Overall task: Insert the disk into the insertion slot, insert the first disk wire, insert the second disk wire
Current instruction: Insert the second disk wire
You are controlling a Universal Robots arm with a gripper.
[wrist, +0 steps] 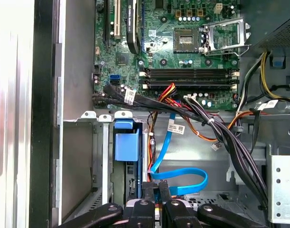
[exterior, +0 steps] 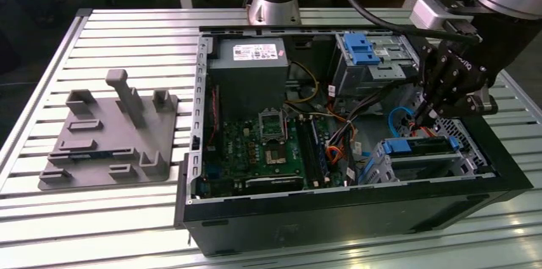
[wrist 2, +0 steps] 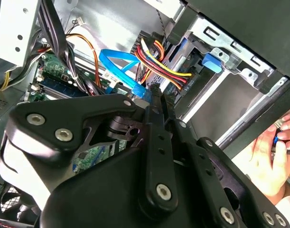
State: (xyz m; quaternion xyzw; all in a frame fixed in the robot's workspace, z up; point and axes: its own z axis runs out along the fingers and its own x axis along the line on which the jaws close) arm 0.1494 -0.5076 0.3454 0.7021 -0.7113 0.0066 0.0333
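The disk [exterior: 421, 146], in its blue carrier, lies inside the insertion slot [exterior: 440, 166], a silver cage in the open computer case's corner at the exterior view's right. My gripper [exterior: 421, 120] reaches down into the case just behind that cage. In both wrist views its fingers are shut on the plug of a flat blue disk wire [wrist: 182, 183] [wrist 2: 139, 90], close to the disk's end. The carrier's blue tab [wrist: 126, 142] [wrist 2: 212, 61] shows beside the plug. A red, yellow and black wire bundle [wrist 2: 160, 59] runs to the same end of the disk.
A second grey bay with a blue tab [exterior: 362, 50] stands at the case's back, next to the power supply [exterior: 250, 53]. The green motherboard [exterior: 263, 148] covers part of the case floor. A grey fixture [exterior: 110, 136] lies on the slatted table. A person's hand [wrist 2: 270, 154] is outside the case wall.
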